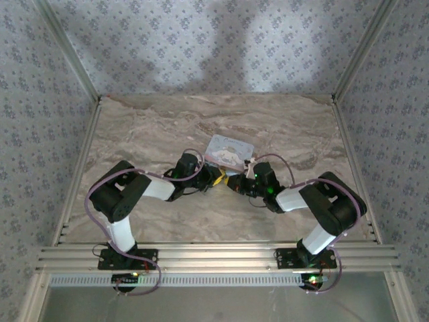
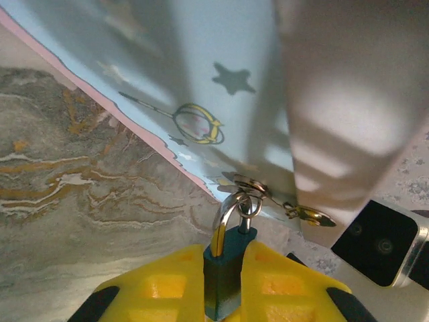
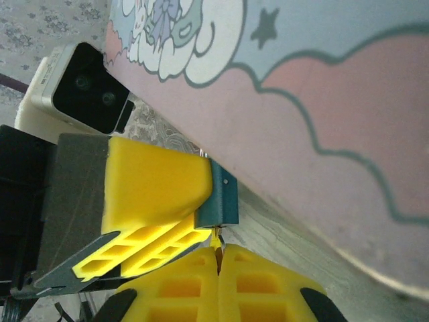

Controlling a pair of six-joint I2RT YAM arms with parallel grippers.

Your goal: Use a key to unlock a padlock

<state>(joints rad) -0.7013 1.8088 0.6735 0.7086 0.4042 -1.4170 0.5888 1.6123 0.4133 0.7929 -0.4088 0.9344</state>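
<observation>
Teal padlock [image 2: 224, 278], beside a pastel box [image 2: 167, 60] at mid-table, sits clamped in the left gripper [image 2: 224, 258], its base facing the right gripper [image 3: 219, 261], pinched shut on a key [image 3: 217, 239] aligned with the lock's long axis.

A lab-style robot test cell. Floral-papered walls [image 1: 201, 40] and aluminium rails [image 1: 214, 255] box in a marble-look tabletop [image 1: 167, 127]. 2 arms, left arm [image 1: 127, 201] and right arm [image 1: 325, 208], are bolted at its near edge.
</observation>
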